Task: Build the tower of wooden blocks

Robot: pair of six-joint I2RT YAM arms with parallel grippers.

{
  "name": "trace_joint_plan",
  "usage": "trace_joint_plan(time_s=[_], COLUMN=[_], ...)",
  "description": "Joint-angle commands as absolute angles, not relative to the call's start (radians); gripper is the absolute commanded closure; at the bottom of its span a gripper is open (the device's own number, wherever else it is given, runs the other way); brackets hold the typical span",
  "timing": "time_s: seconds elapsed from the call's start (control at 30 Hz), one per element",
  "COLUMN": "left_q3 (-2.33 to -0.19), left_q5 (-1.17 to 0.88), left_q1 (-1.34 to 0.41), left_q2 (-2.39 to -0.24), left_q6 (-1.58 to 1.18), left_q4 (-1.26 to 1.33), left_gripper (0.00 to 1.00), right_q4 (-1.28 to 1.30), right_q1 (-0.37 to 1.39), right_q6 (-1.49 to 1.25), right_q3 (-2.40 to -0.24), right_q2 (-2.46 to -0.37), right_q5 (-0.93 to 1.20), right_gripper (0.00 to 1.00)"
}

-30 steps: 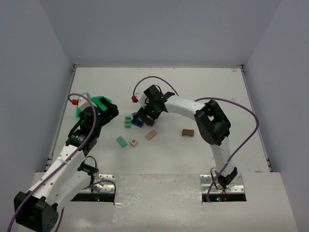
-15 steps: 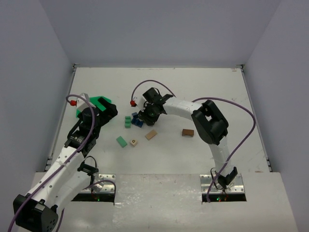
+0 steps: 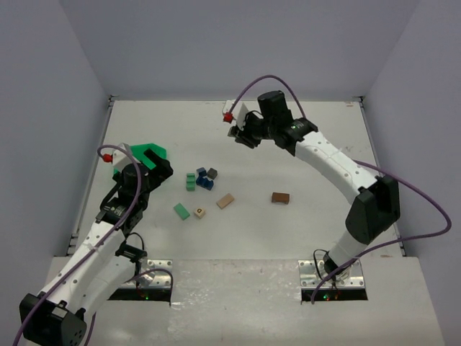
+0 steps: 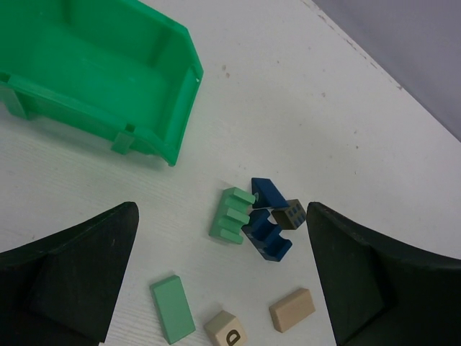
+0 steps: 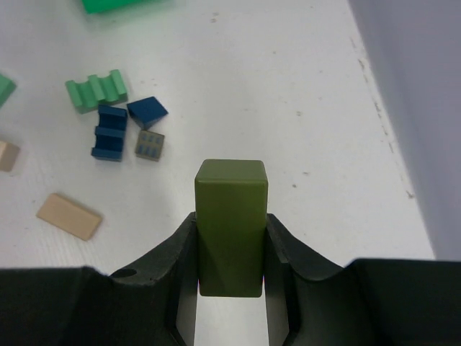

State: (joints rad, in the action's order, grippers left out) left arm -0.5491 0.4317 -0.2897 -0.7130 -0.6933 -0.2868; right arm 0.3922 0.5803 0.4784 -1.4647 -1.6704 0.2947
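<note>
The green bin (image 4: 94, 79) runs off the left wrist view's upper left; a tan block (image 5: 6, 156) is cut by the right wrist view's left edge; overhead, the right gripper (image 3: 238, 135) hides its olive block (image 5: 231, 223).

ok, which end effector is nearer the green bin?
Left. The left end effector hangs open just beside the green bin, on its near side. The right end effector is well off to its right, shut on an olive block.

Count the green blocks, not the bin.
3: a ridged one beside the blue blocks, a flat one near the lettered cube, an olive one in the right end effector. Others may be hidden.
</note>
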Motion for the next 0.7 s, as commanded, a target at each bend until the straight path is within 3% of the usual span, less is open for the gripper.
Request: trace_joint_plan(time_s=[0.0,0.37,0.67], left_q3=[-0.554,-0.525,-0.509], left_q5=[0.481,0.502,0.495], left_q1=[-0.302,-0.302,-0.302], left_q2=[-0.712,-0.715,-0.670], left_q6=[-0.701,-0.670,-0.646], left_q4=[-0.265,-0.233,-0.217], left_gripper=[0.00,0.00,0.00], right_q4=[0.484,0.462,0.371], right_q1=[0.557,0.518,0.526], right_q6=[0.637,0.722,0.778], right_q3=[-1.404,-1.023,-0.901], right_q2=[-1.670,-1.592,-1.581], right_q5=[0.455,0.364,0.347], right_gripper=[0.90,0.90,0.87])
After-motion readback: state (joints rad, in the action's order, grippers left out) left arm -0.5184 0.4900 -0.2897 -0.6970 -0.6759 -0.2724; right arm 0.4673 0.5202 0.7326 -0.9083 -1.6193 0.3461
